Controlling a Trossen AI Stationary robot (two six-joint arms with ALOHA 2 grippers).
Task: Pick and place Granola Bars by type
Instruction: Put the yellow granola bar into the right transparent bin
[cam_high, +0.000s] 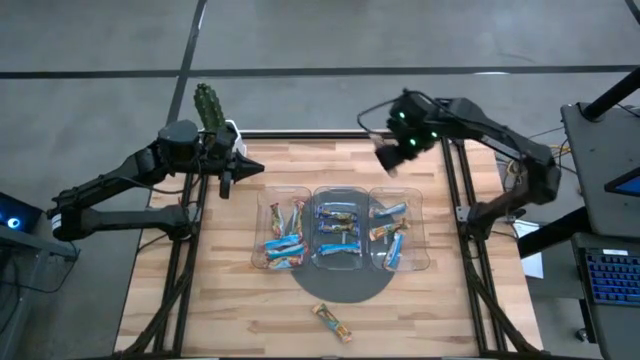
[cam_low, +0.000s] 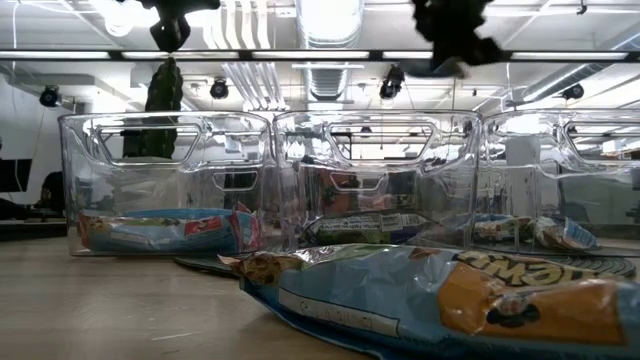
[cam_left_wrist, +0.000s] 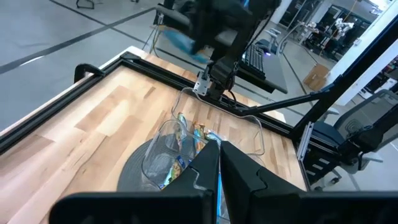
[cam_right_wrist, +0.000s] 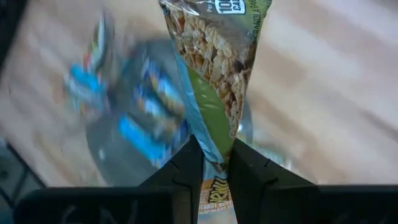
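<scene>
Right gripper pinched on a green-wrapped granola bar, high above the tray's far right side.

Wooden tabletop framed by black rails, grey concrete floor all round; desks and chairs in the room beyond. The clear plastic tray, three compartments, sits mid-table on a dark round mat, each compartment holding mostly blue bars. One loose bar lies near the front edge, bare wood either side of it. Left gripper closed and empty, hovering over the far left corner, well apart from the tray.
</scene>
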